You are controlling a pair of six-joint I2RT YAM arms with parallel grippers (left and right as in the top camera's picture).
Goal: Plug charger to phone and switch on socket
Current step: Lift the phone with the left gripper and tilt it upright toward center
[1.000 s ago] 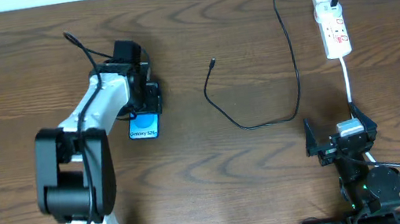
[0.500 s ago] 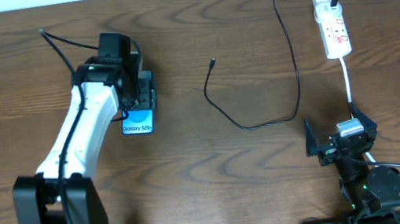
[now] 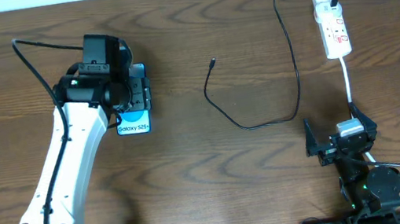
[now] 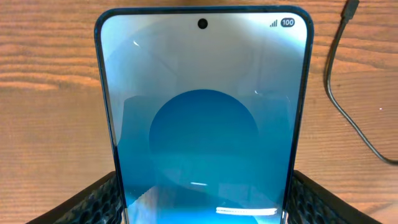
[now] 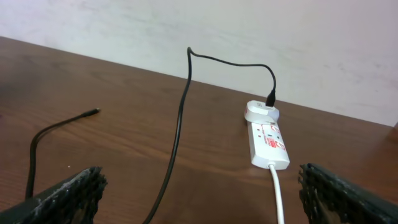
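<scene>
The phone (image 3: 133, 123) has a bright blue screen and sits at the table's left, with my left gripper (image 3: 134, 98) shut on its two long edges. In the left wrist view the phone (image 4: 205, 118) fills the frame between the black fingers (image 4: 93, 199). The charger (image 3: 290, 51) loops across the middle, its metal-tipped plug (image 3: 212, 63) lying loose on the wood. Its black adapter (image 3: 334, 2) sits in the white socket (image 3: 333, 32) at the back right. My right gripper (image 3: 338, 129) stands open near the front edge with nothing in it, facing the socket (image 5: 268, 140) and the cable (image 5: 177, 130).
A thicker white cord (image 3: 347, 78) runs from the socket toward my right arm. A white wall (image 5: 249, 31) rises behind the table's far edge. Bare wood lies between the phone and the loose plug.
My left arm has swung left and a little toward the back, carrying the phone with it. The right arm, the cable and the socket have not moved.
</scene>
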